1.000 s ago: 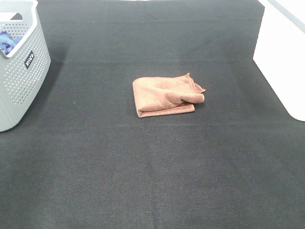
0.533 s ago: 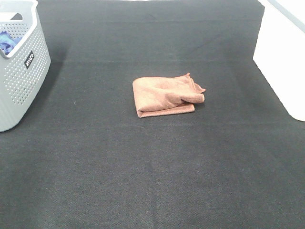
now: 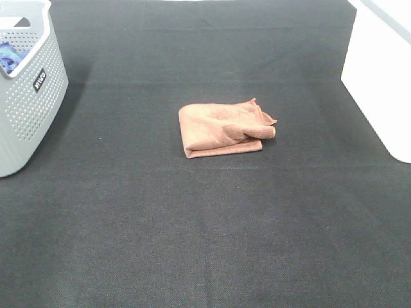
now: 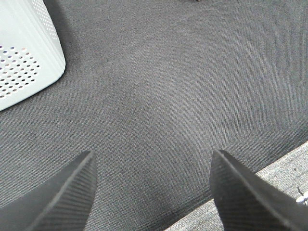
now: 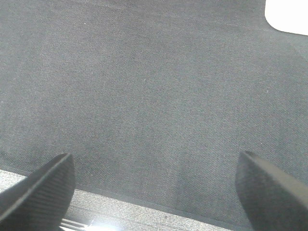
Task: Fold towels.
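Note:
The reddish-brown towel (image 3: pixel 223 129) lies folded into a small rectangle in the middle of the black mat (image 3: pixel 205 224), with a loose corner sticking out on its right side. Neither arm shows in the high view. My left gripper (image 4: pixel 151 166) is open and empty over bare mat near the mat's edge, with its fingers (image 4: pixel 65 192) wide apart. My right gripper (image 5: pixel 156 168) is open and empty over bare mat near the mat's edge. The towel shows only as a sliver at the top edge of the left wrist view.
A grey perforated basket (image 3: pixel 29 90) stands at the far left with a blue cloth (image 3: pixel 9 56) inside; its wall also shows in the left wrist view (image 4: pixel 24 57). A white box (image 3: pixel 382 77) stands at the right edge; its corner shows in the right wrist view (image 5: pixel 288 14).

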Robot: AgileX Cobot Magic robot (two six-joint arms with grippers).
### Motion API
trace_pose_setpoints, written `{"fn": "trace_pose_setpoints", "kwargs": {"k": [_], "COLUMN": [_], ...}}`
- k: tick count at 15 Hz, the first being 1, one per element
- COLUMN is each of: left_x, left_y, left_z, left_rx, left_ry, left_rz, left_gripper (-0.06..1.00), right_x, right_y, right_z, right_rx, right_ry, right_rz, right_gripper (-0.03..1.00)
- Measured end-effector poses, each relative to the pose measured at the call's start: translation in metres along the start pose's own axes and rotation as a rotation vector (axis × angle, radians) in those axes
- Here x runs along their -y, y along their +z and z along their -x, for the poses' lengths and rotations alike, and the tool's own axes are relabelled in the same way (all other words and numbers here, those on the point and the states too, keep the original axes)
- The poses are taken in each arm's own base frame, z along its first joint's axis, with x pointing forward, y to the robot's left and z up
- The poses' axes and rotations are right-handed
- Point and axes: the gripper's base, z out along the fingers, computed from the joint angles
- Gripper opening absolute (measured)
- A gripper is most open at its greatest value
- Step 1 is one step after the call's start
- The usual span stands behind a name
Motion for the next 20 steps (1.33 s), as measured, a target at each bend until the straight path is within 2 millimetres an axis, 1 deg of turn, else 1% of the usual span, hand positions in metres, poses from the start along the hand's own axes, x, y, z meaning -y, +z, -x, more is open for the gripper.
{"fn": "trace_pose_setpoints", "kwargs": {"k": [11, 14, 17, 20], "left_x": [0.000, -0.004, -0.007, -0.006], "left_y": [0.000, 0.000, 0.000, -0.003], "left_z": [0.000, 0.000, -0.001, -0.002], "left_rx": [0.001, -0.005, -0.011, 0.013], "left_ry": [-0.010, -0.104, -0.174, -0.171], "left_rz": [0.010, 0.123, 0.209, 0.216], "left_gripper": [0.64, 0.64, 0.64, 0.64], "right_x": [0.000, 0.001, 0.001, -0.003], "right_y": [0.000, 0.000, -0.009, -0.021], "right_z": [0.000, 0.000, -0.005, -0.013], "right_rx": [0.001, 0.005, 0.069, 0.166], "right_ry": [0.000, 0.031, 0.056, 0.043], "right_rz": [0.001, -0.029, -0.070, -0.088], "right_gripper": [0.85, 0.85, 0.85, 0.85]}}
